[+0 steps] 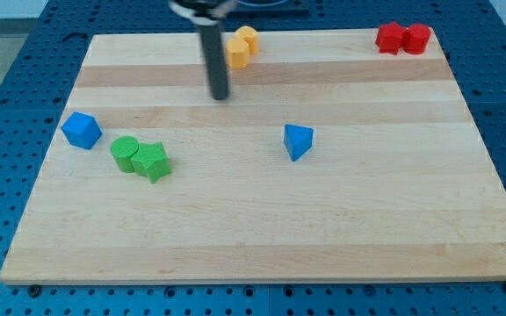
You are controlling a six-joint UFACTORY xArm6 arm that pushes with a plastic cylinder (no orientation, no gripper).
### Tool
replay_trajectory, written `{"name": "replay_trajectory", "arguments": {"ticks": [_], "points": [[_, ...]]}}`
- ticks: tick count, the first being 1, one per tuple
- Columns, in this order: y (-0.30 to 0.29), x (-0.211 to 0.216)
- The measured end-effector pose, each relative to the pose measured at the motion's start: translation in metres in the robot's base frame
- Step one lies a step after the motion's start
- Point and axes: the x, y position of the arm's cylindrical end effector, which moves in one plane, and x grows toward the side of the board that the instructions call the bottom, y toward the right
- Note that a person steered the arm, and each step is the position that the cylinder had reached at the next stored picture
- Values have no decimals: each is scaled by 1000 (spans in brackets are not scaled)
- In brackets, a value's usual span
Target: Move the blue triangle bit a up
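The blue triangle lies a little right of the board's middle. My rod comes down from the view's top, and my tip rests on the board up and to the left of the blue triangle, well apart from it. The tip touches no block. It stands just below and left of the yellow and orange blocks.
An orange block and a yellow block sit together at the top middle. Two red blocks sit at the top right. A blue cube is at the left, with a green cylinder and a green star beside it. The wooden board lies on a blue perforated table.
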Motion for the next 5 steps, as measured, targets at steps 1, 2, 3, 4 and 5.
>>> {"name": "replay_trajectory", "arguments": {"ticks": [1, 2, 3, 4, 5], "points": [[68, 41], [120, 73], [157, 100], [136, 123], [68, 116]]}}
